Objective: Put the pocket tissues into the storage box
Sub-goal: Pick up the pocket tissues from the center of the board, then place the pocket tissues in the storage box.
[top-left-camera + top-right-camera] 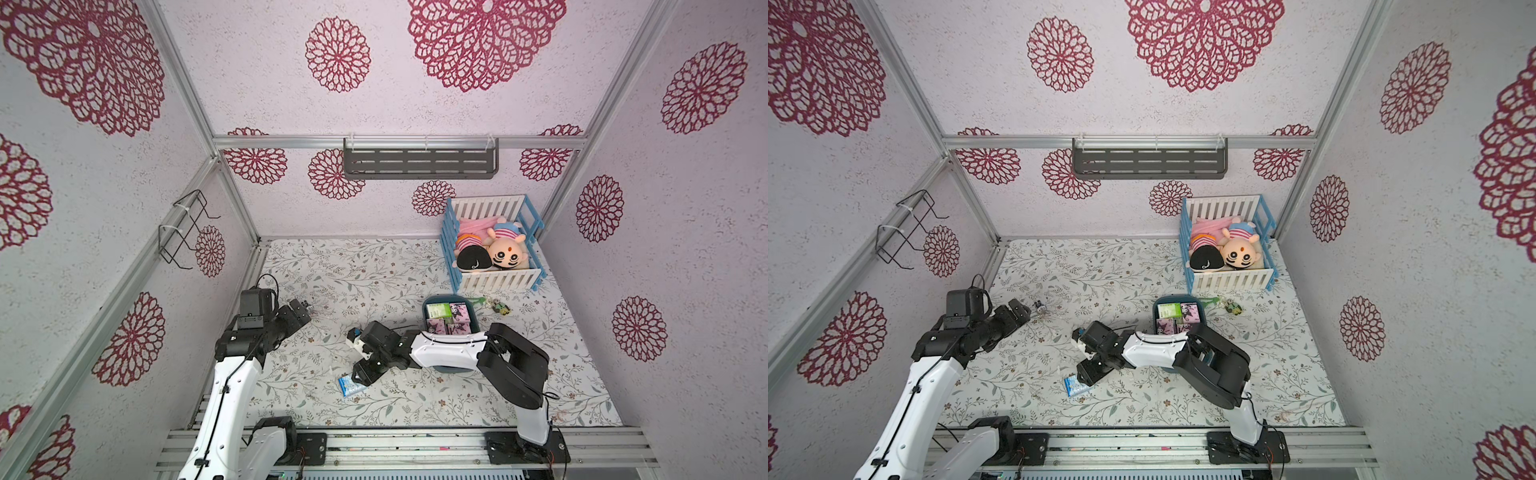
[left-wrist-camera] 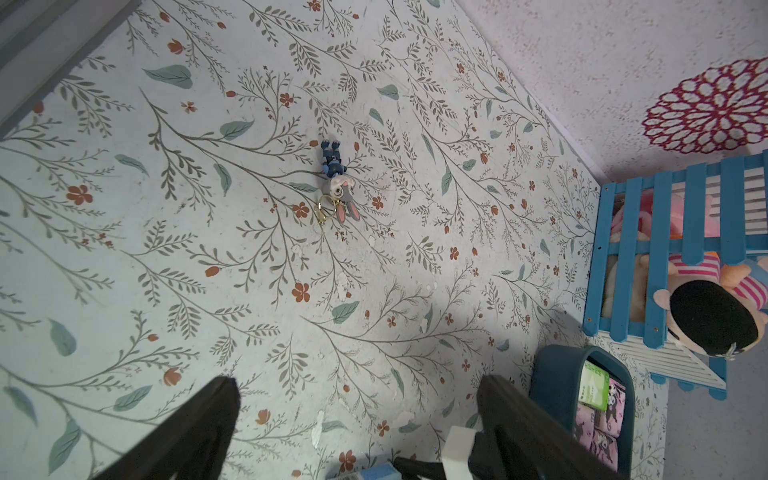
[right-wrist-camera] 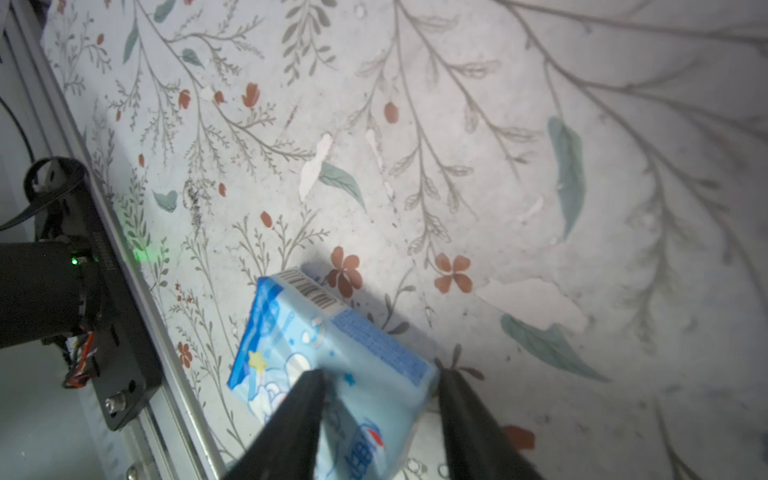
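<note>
A light blue pack of pocket tissues [image 1: 348, 386] [image 1: 1074, 386] [image 3: 332, 340] lies near the table's front, tipped up on one side. My right gripper [image 1: 356, 379] [image 1: 1084, 378] [image 3: 380, 374] is down over it. Its two fingers are closing on the pack's sides. Behind the right arm stands the dark teal storage box [image 1: 432, 300] [image 1: 1160, 301] [image 2: 552, 374]. It holds green-and-white and pink pocket tissues [image 1: 451, 318] [image 1: 1177, 316] [image 2: 598, 399]. My left gripper [image 1: 306, 305] [image 1: 1026, 309] [image 2: 357, 380] hovers open at the left with nothing between its fingers.
A blue-and-white toy crib [image 1: 494, 282] with two plush dolls stands at the back right. A rabbit keychain [image 2: 338, 183] [image 1: 1040, 307] lies just beyond the left gripper. Small toy figures [image 1: 500, 307] lie right of the box. The metal rail [image 3: 137, 316] runs along the front edge.
</note>
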